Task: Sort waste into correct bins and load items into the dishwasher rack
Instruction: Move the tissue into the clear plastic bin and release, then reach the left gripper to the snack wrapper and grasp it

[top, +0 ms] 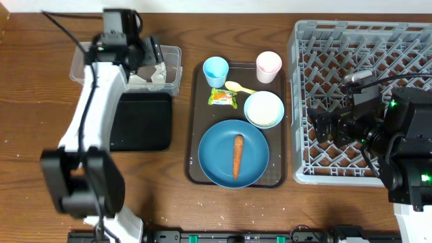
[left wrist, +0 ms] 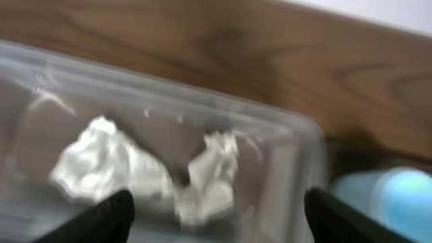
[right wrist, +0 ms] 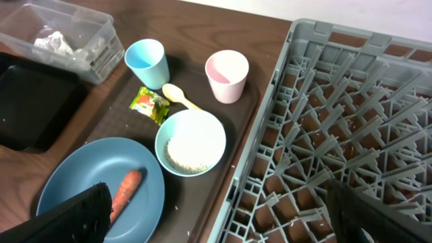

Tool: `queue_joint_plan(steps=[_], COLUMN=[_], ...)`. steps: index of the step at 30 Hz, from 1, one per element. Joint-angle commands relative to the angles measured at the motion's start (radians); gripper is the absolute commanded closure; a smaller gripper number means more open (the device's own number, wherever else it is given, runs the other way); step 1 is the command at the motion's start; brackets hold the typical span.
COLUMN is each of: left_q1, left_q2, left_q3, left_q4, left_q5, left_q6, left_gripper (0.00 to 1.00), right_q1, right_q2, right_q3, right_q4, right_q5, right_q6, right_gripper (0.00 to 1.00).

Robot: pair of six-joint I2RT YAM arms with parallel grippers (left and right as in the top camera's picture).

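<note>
Nearest the robot's edge of the table, on the one brown serving tray (top: 194, 101), sits the single blue plate (top: 214, 160) with one carrot (top: 237, 156) lying lengthwise across it. Just beyond, at the plate's 1 o'clock, stands the one light blue bowl (right wrist: 160, 138), with rice (right wrist: 191, 150) spread over its bottom. At the plate's 11 o'clock lies one yellow-green wrapper (top: 222, 98), and just past it one yellow spoon (top: 237, 86), its handle almost touching the bowl. Farthest back on the tray are two cups, both upright: the blue cup (top: 216, 68) at 11 o'clock and the pink cup (top: 268, 66) at 1 o'clock. At the tray's 9 o'clock lies the one black tray (top: 138, 121), with the clear tub (top: 174, 67) beyond it at 10 o'clock. Inside the tub lies the white tissue (left wrist: 101, 162), which looks like two crumpled lumps. The left gripper (left wrist: 219, 212) hangs over it with its fingers spread wide and nothing between them. At the tray's 3 o'clock stands the one grey rack (top: 294, 101), and the right gripper (right wrist: 226, 223) hovers over its near half, jaws wide apart and empty.
</note>
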State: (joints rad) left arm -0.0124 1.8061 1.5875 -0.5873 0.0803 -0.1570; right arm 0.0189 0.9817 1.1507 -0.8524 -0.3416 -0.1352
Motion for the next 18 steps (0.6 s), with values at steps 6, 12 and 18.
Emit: queue_joint_plan(steps=[6,12,18], left_q1=[-0.19,-0.316,-0.372], left_q2=[-0.114,-0.025,0.089], left_q3=[0.054,0.051,0.051], left_q4=[-0.222,-0.234,-0.235], left_q5=[0.017,0.014,0.026], left_q6=[0.009,0.055,0.071], left_gripper=[0.21,0.25,0.26], right_q1=[0.001,0.001,0.001], right_q2=[0.0,0.0,0.0], right_q3=[0.015,0.015,0.015], right_q4=[0.007,-0.006,-0.013], right_q5=[-0.007,-0.007,-0.007], right_q6=[0.008,0.008,0.007], right_gripper=[0.01,0.01,0.01])
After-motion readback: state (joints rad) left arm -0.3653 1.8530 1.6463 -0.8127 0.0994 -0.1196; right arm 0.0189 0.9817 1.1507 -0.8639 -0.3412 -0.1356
